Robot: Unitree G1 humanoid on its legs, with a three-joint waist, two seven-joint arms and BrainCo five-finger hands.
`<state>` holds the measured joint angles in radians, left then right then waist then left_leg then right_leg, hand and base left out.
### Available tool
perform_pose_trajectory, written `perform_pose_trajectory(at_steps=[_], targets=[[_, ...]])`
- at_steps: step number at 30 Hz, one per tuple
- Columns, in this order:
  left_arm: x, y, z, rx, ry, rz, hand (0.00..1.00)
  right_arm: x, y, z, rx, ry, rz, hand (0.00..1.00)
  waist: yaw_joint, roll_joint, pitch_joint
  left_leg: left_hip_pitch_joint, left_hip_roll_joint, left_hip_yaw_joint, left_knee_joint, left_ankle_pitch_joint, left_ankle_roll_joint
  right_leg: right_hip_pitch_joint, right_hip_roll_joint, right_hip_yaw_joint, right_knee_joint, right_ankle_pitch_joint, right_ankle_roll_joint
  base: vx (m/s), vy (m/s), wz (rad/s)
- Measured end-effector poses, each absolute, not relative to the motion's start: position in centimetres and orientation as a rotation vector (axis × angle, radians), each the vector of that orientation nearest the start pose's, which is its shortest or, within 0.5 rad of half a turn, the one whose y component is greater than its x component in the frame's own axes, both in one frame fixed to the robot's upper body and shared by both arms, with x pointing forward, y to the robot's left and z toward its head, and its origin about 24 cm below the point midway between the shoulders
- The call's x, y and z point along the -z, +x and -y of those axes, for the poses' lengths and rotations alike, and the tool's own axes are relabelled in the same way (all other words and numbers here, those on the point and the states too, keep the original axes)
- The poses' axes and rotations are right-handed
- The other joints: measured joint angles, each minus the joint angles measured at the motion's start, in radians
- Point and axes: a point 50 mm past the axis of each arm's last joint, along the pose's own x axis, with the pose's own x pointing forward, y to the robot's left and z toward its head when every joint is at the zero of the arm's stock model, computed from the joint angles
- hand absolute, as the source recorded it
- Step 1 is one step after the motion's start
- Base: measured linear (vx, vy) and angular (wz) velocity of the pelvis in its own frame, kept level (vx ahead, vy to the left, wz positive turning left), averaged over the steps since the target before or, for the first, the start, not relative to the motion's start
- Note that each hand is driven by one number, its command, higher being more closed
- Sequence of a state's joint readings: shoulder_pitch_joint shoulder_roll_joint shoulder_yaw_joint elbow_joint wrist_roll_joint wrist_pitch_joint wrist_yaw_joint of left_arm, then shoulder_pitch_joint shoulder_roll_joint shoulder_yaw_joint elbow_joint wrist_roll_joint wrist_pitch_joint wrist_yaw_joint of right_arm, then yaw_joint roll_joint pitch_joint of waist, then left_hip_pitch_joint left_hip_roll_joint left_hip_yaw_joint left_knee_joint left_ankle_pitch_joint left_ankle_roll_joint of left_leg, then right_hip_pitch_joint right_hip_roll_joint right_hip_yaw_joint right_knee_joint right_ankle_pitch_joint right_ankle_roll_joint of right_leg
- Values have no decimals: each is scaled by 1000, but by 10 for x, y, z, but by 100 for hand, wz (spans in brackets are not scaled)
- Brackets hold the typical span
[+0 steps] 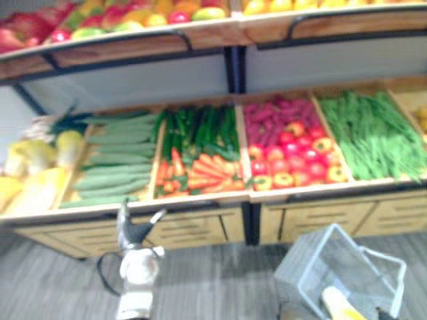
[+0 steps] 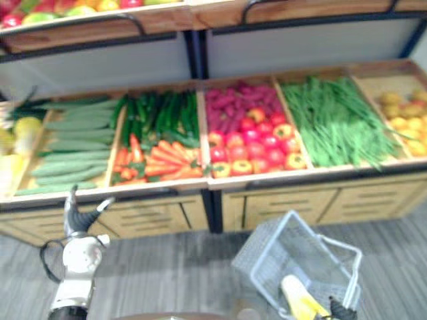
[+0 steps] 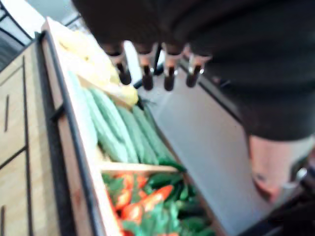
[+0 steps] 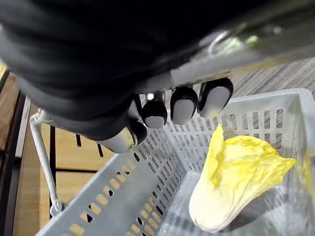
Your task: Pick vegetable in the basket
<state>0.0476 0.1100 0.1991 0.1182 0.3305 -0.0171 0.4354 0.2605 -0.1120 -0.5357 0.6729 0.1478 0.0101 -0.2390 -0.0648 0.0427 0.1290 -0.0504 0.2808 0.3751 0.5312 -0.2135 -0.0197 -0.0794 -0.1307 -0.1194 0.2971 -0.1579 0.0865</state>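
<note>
My right hand (image 4: pixel 183 104) has its fingers curled round the handle of a white plastic basket (image 1: pixel 300 263), which hangs low at the right in front of the stand. A pale yellow napa cabbage (image 4: pixel 236 182) lies inside the basket. My left hand (image 1: pixel 135 230) is raised at the lower left, just below the stand's front edge. Its fingers (image 3: pixel 145 73) are straight and hold nothing. Beyond them lie long pale green gourds (image 1: pixel 113 160) and more napa cabbages (image 1: pixel 33 167) in the left bins.
The wooden stand (image 1: pixel 200 200) holds bins of carrots (image 1: pixel 200 173), dark green cucumbers (image 1: pixel 200 130), red tomatoes, purple-red sweet potatoes and green beans (image 1: pixel 373 133). An upper shelf (image 1: pixel 133 40) with fruit overhangs the bins. Grey floor lies in front.
</note>
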Motion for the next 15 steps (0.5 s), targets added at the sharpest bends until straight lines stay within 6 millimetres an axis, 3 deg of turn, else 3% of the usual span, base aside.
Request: perform_pose_trajectory(at_steps=[2,4,6,7,11,15], targets=[[-28,233,-239,-617,460,-41,0,112,69,299,921,86,-819,100,19,-3,-1,1,22,95,-41,0,-20,23,4,-24,-24,-6,-11,150,-251,51],[-34,241,-237,-617,458,-17,0,111,74,300,919,87,-801,100,14,-3,0,1,0,118,-193,51,-26,24,4,-41,-35,-6,-23,159,-80,22],[-32,249,-236,-605,477,-31,0,110,75,300,918,87,-799,100,12,1,1,18,-18,141,-330,171,-35,12,9,-41,-28,-7,-22,155,23,-7],[-31,254,-234,-581,509,-40,0,112,74,298,920,96,-803,100,8,-1,8,48,-29,162,-388,200,-62,12,11,-32,-21,-9,-18,174,78,-16],[-47,280,-239,-508,678,10,0,115,91,277,875,146,-780,100,-13,-40,58,68,-83,224,-496,226,-69,-53,-7,25,-14,-2,-7,93,93,-29],[-79,306,-238,-492,740,112,0,108,104,275,851,131,-727,100,-19,-37,113,18,-99,269,-513,228,-67,-131,-15,57,-15,13,10,17,52,-26]])
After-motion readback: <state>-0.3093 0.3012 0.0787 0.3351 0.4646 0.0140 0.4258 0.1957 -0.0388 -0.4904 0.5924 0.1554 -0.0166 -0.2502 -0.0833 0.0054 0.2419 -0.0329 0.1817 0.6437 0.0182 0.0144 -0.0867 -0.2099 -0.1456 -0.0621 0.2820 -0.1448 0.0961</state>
